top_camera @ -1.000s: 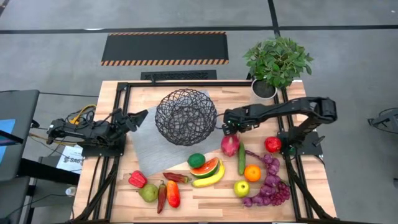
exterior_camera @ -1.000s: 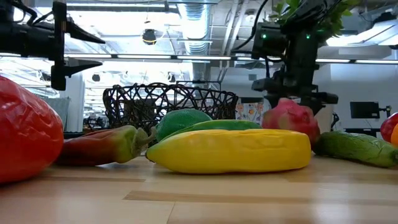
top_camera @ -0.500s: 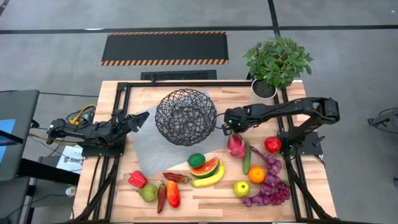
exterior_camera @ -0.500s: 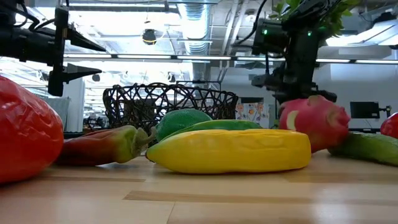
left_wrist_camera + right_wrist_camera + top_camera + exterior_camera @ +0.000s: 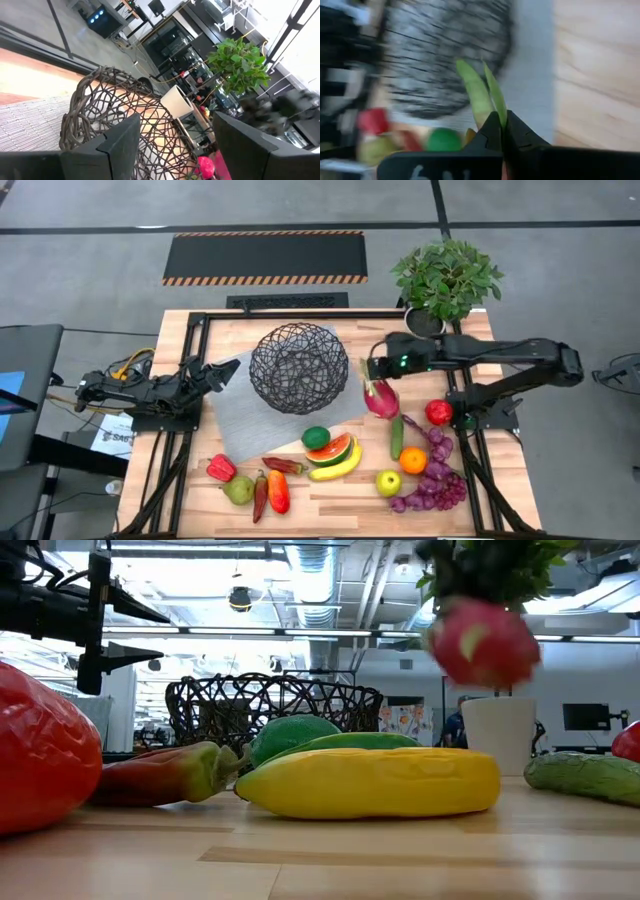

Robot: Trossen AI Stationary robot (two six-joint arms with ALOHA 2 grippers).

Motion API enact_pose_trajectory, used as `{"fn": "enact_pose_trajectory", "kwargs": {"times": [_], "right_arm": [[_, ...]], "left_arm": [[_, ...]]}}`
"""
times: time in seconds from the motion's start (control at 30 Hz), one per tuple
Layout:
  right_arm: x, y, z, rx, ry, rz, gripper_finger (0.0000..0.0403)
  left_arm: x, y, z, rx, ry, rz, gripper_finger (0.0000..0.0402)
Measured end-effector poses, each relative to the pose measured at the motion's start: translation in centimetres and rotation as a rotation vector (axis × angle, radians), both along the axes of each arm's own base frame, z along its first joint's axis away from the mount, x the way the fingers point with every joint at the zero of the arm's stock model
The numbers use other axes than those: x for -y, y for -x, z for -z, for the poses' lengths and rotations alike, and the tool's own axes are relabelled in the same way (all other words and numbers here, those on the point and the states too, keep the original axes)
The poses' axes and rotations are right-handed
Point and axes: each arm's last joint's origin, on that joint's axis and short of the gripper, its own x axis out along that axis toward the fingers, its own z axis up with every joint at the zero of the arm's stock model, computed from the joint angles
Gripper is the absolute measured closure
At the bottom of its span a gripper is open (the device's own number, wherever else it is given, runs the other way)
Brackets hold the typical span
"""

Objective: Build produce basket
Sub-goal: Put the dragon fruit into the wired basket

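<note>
Right gripper (image 5: 373, 377): fingers pinched together on the green leaf tips of the dragon fruit (image 5: 380, 398); the pink fruit hangs clear of the table, between the basket (image 5: 299, 367) and the red apple (image 5: 438, 412). In the low view the fruit (image 5: 484, 640) is well above the tabletop, in front of the plant's foliage.

Left gripper (image 5: 222, 369): fingers apart, holding nothing, hovering at the left edge of the grey mat (image 5: 235, 415), pointed at the basket.

Basket: black wire mesh bowl, upright on the grey mat, near the back middle of the table (image 5: 320, 495); no produce seen inside.

Produce on the table, front of the basket: lime (image 5: 316, 437), watermelon slice (image 5: 331, 450), banana (image 5: 338, 466), small red pepper (image 5: 284, 465). Front left: red bell pepper (image 5: 221, 468), pear (image 5: 238, 490), two long peppers (image 5: 271, 493). Right side: cucumber (image 5: 397, 436), orange (image 5: 413, 460), green apple (image 5: 388, 482), purple grapes (image 5: 437, 472).

Potted plant (image 5: 444, 280): white pot, back right corner.
</note>
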Motion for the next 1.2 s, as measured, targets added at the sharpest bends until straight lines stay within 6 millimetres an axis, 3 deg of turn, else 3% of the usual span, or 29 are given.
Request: {"fn": "enact_pose_trajectory", "kwargs": {"times": [0.1,0.2,0.4,0.6,0.8,1.0,1.2], "right_arm": [[0.1,-0.5,-3.5,0.103,0.067,-0.043,0.04],[0.7,-1.6,-5.8,0.143,0.129,-0.065,0.04],[2.7,-5.9,-6.7,0.152,0.217,-0.083,0.04],[5.5,-11.2,-4.7,0.165,0.204,-0.163,0.04],[8.1,-15.1,-0.3,0.059,0.161,-0.192,0.04],[10.1,-17.2,3.4,-0.006,0.101,-0.21,0.0397],[11.2,-18.4,5.6,-0.042,0.072,-0.206,0.0397]], "left_arm": [[0.0,0.0,0.0,0.0,0.0,0.0,0.0165],[0.0,0.0,0.0,0.0,0.0,-0.001,0.0165],[0.0,0.0,0.0,-0.007,-0.009,-0.001,0.0165],[0.0,0.0,0.0,-0.01,-0.012,-0.01,0.0165],[0.0,0.0,0.0,-0.011,-0.012,-0.019,0.0165],[0.0,0.0,0.0,-0.011,-0.012,-0.02,0.0165],[0.0,0.0,0.0,-0.008,-0.008,-0.019,0.0165]]}}
